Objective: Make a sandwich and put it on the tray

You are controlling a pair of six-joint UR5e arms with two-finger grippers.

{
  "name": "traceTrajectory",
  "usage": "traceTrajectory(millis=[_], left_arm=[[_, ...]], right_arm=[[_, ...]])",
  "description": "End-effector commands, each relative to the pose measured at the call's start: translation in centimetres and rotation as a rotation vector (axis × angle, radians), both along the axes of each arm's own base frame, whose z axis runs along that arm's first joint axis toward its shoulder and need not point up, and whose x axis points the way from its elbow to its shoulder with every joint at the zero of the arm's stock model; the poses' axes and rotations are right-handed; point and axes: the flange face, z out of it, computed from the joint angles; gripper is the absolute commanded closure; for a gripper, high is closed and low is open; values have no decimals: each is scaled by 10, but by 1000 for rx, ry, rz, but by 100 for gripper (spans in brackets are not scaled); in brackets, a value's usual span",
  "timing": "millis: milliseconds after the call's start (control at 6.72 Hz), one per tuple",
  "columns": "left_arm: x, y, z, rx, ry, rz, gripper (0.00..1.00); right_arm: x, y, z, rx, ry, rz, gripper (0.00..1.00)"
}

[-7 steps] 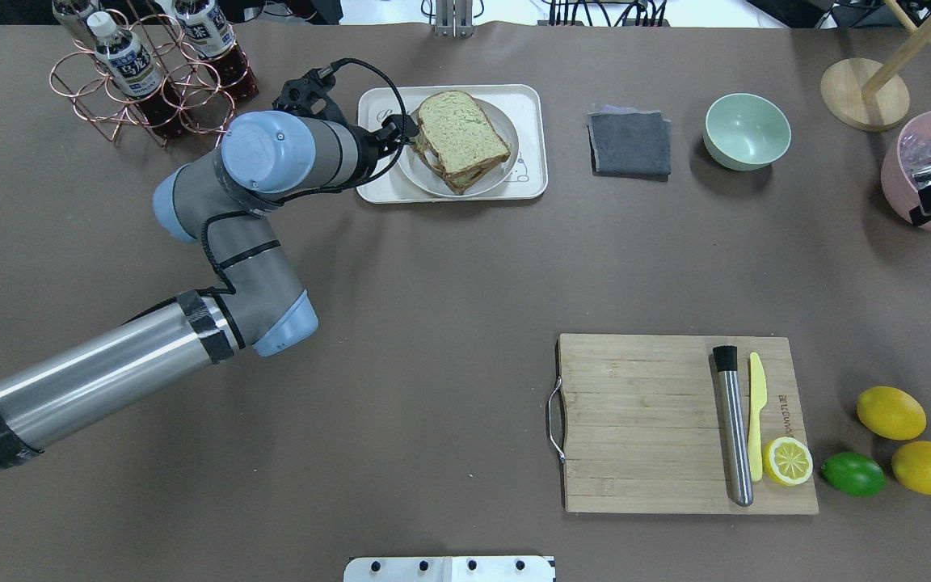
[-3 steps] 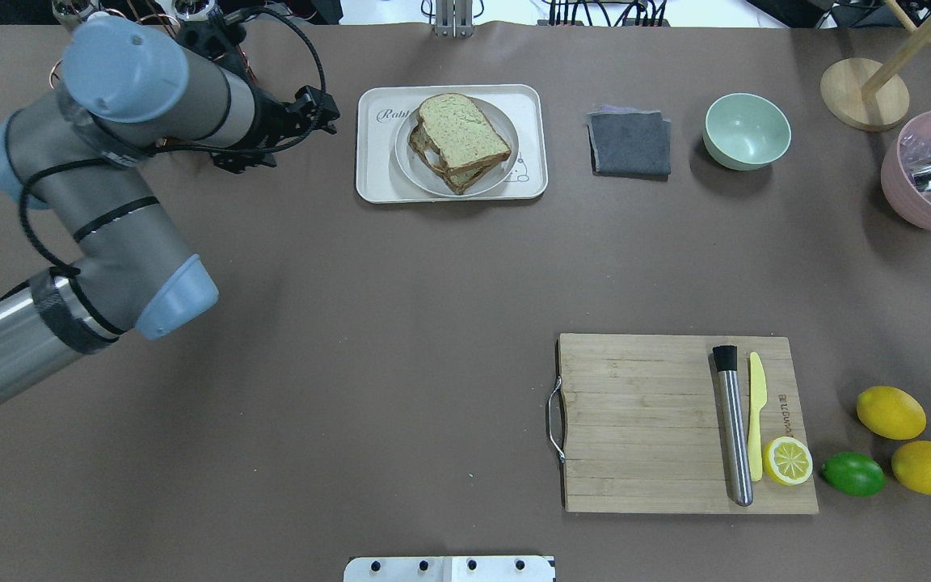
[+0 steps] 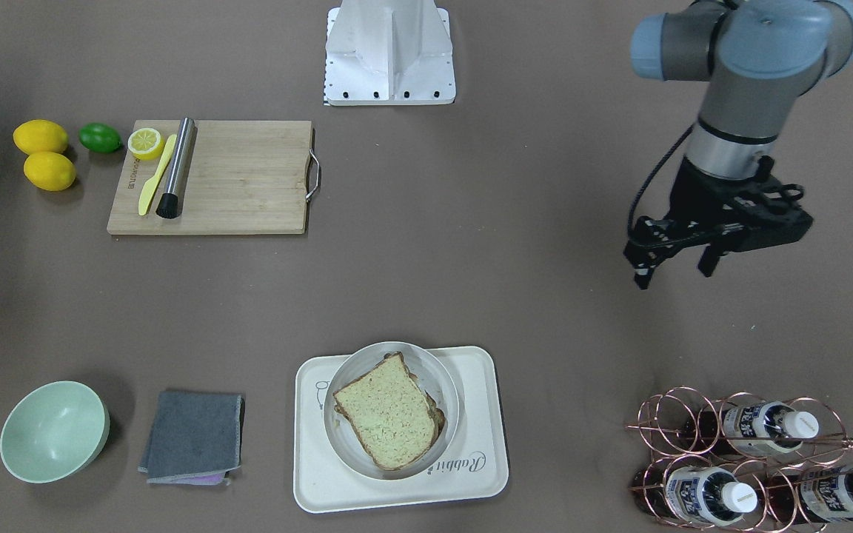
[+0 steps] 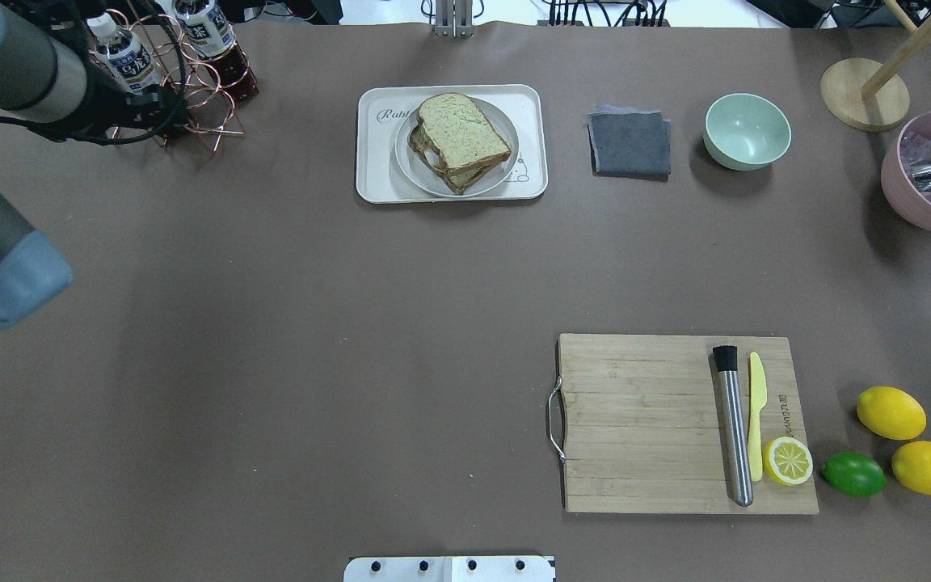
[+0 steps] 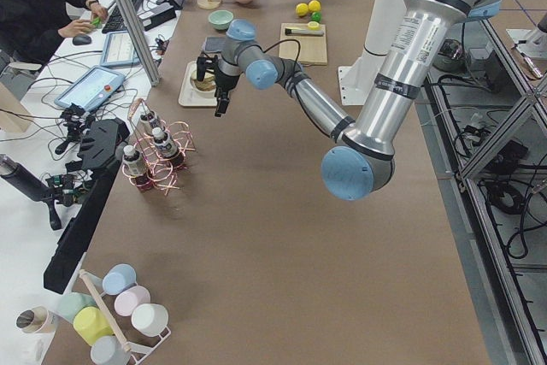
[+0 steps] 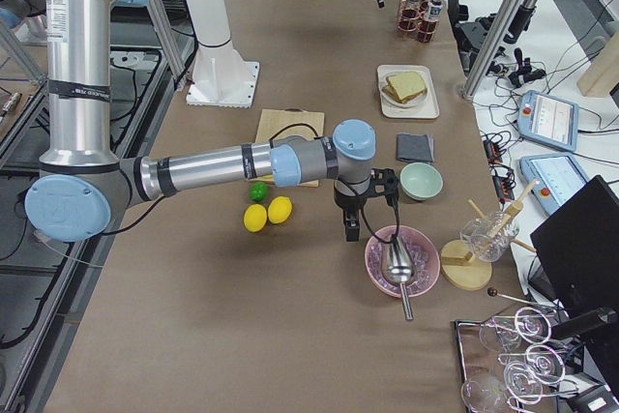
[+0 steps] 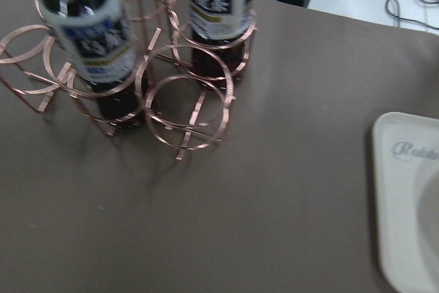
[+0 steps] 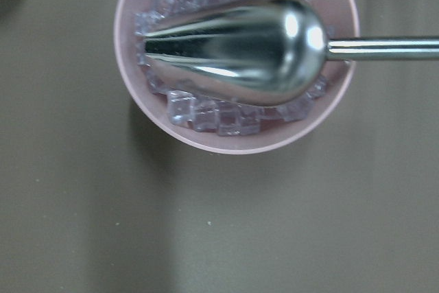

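Sitting on a round grey plate (image 4: 419, 179) inside the cream tray (image 4: 372, 162), upper centre of the overhead view, the sandwich (image 4: 461, 137) looks light, soft and loosely stacked, likely to slide apart; a hold would best pinch both slices at a crust edge; the left gripper (image 3: 674, 272), right side of the front view, hangs spread and empty above the bottle rack (image 3: 667, 426); the right gripper (image 6: 353, 221) is spread too.

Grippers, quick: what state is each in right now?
Left gripper: open, jaws apart, holding nothing.
Right gripper: open, jaws apart, holding nothing; seen only from the side camera.
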Motion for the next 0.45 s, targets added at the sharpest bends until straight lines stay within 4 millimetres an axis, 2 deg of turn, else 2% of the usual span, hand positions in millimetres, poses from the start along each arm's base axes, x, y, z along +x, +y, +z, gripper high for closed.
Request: traceTrajectory(millis=[0,149,297], left_arm=[[-130,-11,109,-25,-72,187,2],[-174,-13,154,-39,-94,226,2],[-200,-5,186,-56,-113,237,2]], right_arm=[[30,27,36,-51,6,35,0],[31,33,57,-82,6,35,0],[33,36,69,-108,7,41,0]])
